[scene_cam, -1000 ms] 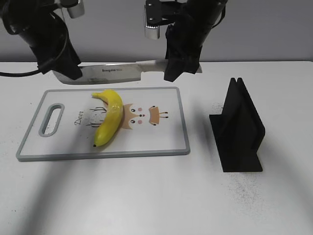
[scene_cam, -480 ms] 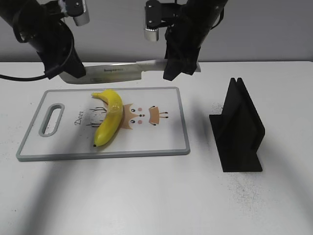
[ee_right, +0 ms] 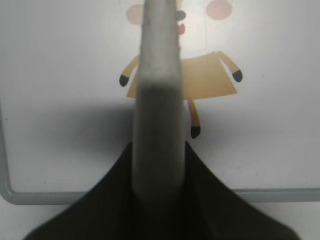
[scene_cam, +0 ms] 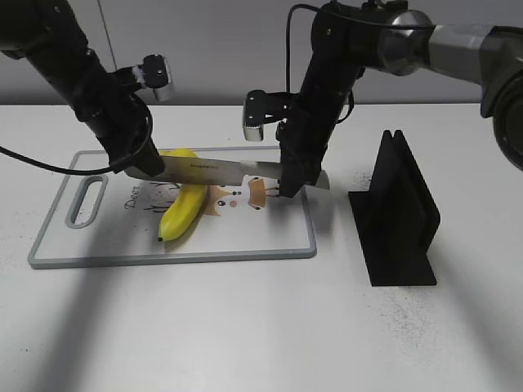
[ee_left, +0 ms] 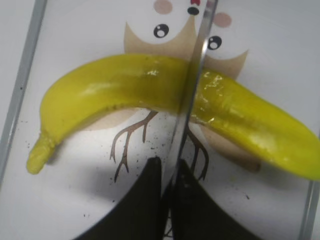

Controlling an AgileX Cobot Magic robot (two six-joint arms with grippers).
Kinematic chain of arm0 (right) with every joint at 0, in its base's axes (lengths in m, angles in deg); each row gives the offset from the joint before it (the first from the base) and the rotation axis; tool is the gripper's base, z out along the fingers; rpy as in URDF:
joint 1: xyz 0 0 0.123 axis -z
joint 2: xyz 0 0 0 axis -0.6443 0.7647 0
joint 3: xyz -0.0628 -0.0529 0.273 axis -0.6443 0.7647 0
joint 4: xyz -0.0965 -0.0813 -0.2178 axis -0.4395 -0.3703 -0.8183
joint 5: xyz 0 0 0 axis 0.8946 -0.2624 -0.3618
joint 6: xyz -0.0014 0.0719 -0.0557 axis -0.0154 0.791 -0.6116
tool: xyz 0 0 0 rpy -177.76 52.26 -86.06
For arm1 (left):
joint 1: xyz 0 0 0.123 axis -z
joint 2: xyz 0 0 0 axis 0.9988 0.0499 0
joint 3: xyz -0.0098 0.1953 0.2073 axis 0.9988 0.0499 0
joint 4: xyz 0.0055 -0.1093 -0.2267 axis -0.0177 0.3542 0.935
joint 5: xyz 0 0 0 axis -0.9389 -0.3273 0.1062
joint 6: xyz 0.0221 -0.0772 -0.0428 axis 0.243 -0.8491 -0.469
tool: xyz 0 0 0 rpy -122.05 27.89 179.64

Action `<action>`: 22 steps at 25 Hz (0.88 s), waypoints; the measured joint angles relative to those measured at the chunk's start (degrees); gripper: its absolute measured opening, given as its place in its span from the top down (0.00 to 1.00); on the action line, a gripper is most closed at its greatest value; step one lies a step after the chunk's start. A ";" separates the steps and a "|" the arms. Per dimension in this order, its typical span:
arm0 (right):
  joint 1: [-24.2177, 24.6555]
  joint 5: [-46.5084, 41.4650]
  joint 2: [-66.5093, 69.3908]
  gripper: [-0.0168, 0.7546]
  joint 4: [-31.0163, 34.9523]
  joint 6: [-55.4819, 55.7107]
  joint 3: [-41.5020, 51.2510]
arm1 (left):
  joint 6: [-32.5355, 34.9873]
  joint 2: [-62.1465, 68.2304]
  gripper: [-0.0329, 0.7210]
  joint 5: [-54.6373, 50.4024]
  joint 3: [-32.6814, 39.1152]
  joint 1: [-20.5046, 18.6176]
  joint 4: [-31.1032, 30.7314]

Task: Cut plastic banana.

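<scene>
Both tools clamp knife (scene_cam: 221, 169): left tool (scene_cam: 140, 166) at 9 o'clock end, right tool (scene_cam: 288, 181) at 3 o'clock; blade crosses banana (scene_cam: 181, 202) on board (scene_cam: 270, 233).

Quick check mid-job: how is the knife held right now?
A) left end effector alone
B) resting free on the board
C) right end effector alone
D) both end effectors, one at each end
D: the left end effector and the right end effector each clamp one end of the knife, which lies across the plastic banana.

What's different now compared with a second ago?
Both claws, left and right, brought the knife down and toward the camera, from behind the board onto the banana, its edge now across the fruit's middle. Banana, board and black stand stayed put.
</scene>
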 joint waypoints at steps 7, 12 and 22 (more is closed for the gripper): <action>0.11 -1.20 0.43 0.77 -0.43 0.12 -2.12 | 0.04 -1.03 0.94 -0.26 -0.15 0.06 -0.04; -0.45 -1.73 -0.23 0.77 -0.24 1.69 -3.98 | -0.78 -2.96 0.95 0.33 0.93 0.17 -3.04; -1.08 -2.03 -9.96 0.77 -0.30 3.70 -3.98 | -0.96 -15.03 0.95 -2.46 1.40 0.17 -5.58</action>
